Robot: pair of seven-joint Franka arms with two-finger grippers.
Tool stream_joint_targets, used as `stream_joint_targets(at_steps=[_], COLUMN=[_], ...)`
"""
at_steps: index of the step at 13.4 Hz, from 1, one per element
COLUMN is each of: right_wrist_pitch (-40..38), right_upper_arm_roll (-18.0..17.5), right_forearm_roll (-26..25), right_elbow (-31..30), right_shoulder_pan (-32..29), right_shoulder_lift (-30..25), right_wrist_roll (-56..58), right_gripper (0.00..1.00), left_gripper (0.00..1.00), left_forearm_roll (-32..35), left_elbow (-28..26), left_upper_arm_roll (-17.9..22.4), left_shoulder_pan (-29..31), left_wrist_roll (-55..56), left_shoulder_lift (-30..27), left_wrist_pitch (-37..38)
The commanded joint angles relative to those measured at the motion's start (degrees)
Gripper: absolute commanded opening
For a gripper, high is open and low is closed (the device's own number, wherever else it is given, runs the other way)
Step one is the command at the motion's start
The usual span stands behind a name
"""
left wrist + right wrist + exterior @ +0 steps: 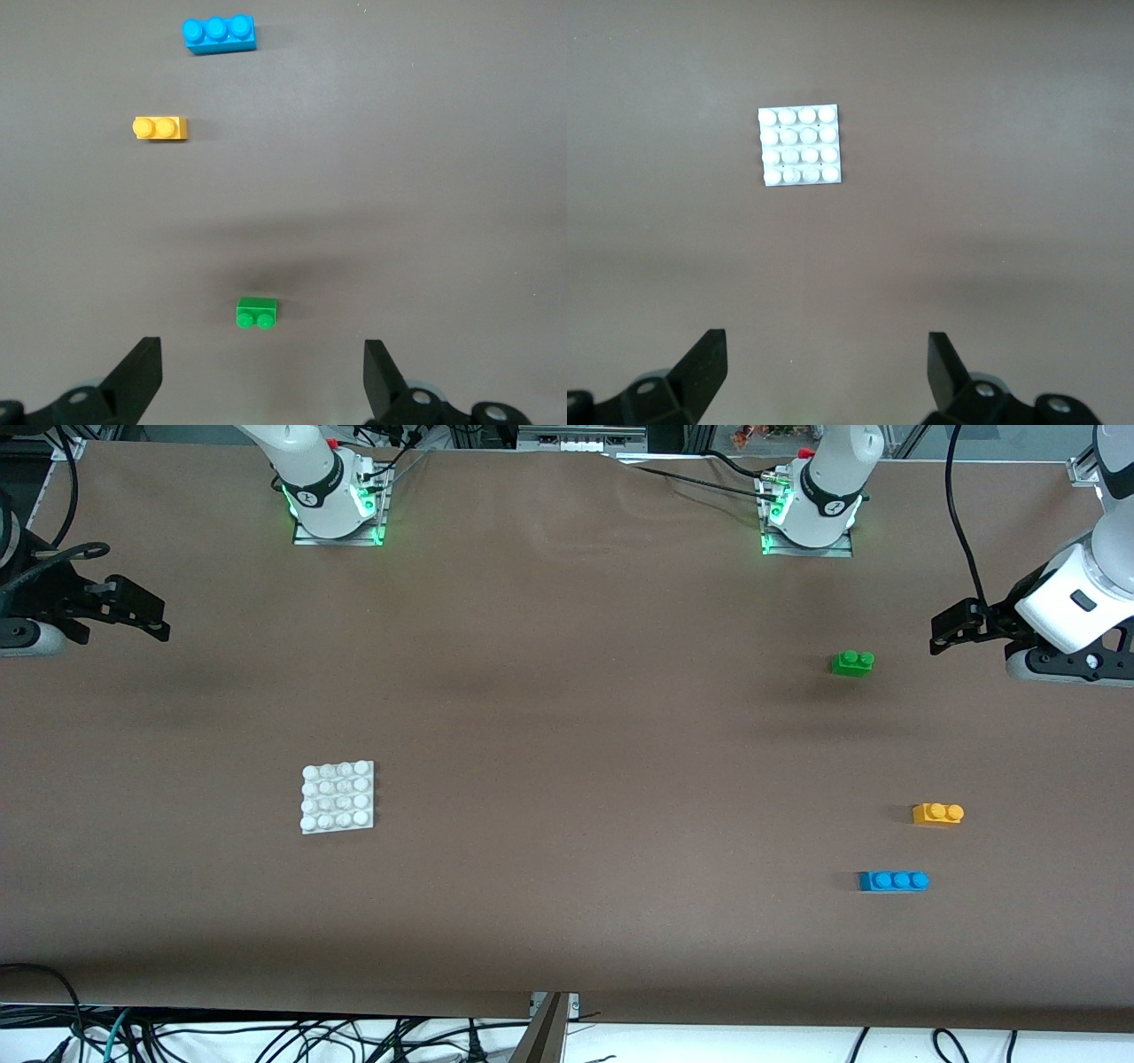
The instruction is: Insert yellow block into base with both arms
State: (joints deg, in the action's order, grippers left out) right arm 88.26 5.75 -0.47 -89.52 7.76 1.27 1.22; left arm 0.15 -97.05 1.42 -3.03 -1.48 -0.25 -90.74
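The yellow block (938,813) lies on the brown table toward the left arm's end; it also shows in the left wrist view (160,128). The white studded base (337,796) lies toward the right arm's end and shows in the right wrist view (799,145). My left gripper (952,627) is open and empty, up in the air at the table's left-arm end; its fingers (137,376) frame bare table close to the green brick. My right gripper (146,613) is open and empty, up at the right-arm end; its fingers (704,363) frame bare table.
A green two-stud brick (852,662) lies farther from the front camera than the yellow block. A blue three-stud brick (893,880) lies nearer to the camera than it. Both arm bases (335,505) stand at the table's back edge.
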Motion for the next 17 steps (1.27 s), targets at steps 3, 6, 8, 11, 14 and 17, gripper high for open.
stream_joint_targets(at_steps=[3,6,8,11,14,17], right_wrist_pitch=[-0.46,-0.2,-0.28,-0.46,-0.11,-0.37], right_upper_arm_roll=[-0.04,-0.04,-0.04,-0.04,0.05,-0.12], right_forearm_roll=[-0.68,-0.59,-0.5,-0.5,-0.5,-0.41], right_elbow=[-1.19,-1.19,-1.1,-0.84,-0.57,-0.66], right_shoulder_pan=[0.15,0.15,0.15,0.06,0.06,0.41], right_shoulder_lift=[-0.3,-0.3,-0.3,0.05,0.4,1.11], right_wrist_roll=[0.01,-0.08,0.1,0.71,0.45,0.28], right_gripper=[1.0,1.0,1.0,1.0,1.0,1.0], left_gripper=[1.0,1.0,1.0,1.0,1.0,1.0], left_forearm_roll=[-0.51,-0.51,-0.51,-0.51,-0.51,-0.51], left_elbow=[1.25,1.25,1.17,1.25,1.25,1.25], left_upper_arm_roll=[0.25,0.33,0.33,0.33,0.25,0.25], left_shoulder_pan=[-0.04,-0.04,-0.04,-0.04,-0.04,-0.04], left_wrist_roll=[-0.46,-0.54,-0.54,-0.54,-0.46,-0.46], left_shoulder_lift=[0.43,0.43,0.43,0.43,0.43,0.43], left_wrist_pitch=[1.44,1.44,1.44,1.44,1.44,1.44])
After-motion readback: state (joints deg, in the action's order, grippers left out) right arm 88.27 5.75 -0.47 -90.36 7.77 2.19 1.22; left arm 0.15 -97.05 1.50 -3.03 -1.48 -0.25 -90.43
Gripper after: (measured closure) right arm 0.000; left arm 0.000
